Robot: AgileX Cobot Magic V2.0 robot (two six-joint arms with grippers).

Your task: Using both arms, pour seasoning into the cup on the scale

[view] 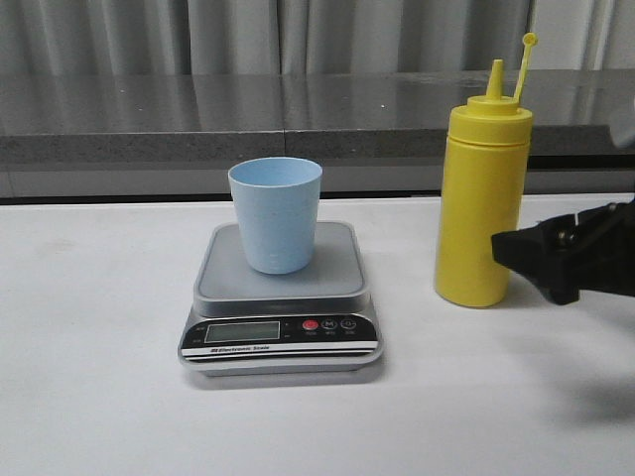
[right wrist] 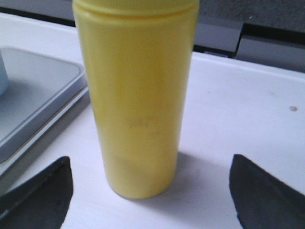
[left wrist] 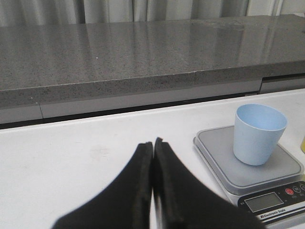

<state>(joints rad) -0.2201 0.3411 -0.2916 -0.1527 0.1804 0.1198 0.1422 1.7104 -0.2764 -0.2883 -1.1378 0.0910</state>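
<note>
The cup (view: 276, 214) stands empty, mouth up, on the scale (view: 281, 302). The seasoning (view: 483, 188) stands upright, nozzle up, centred ahead of the right gripper (right wrist: 150, 191), whose jaws gape wide, untouching. The left gripper (left wrist: 153, 157) is pressed closed, holding nothing.

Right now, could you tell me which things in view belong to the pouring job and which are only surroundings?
Belongs to the job:
- yellow seasoning bottle, upright on the table
- blue cup, standing on the scale
- right gripper, open, bottle ahead of its fingers
- left gripper, shut, away from the scale

Just surroundings:
- grey counter
- curtain
</note>
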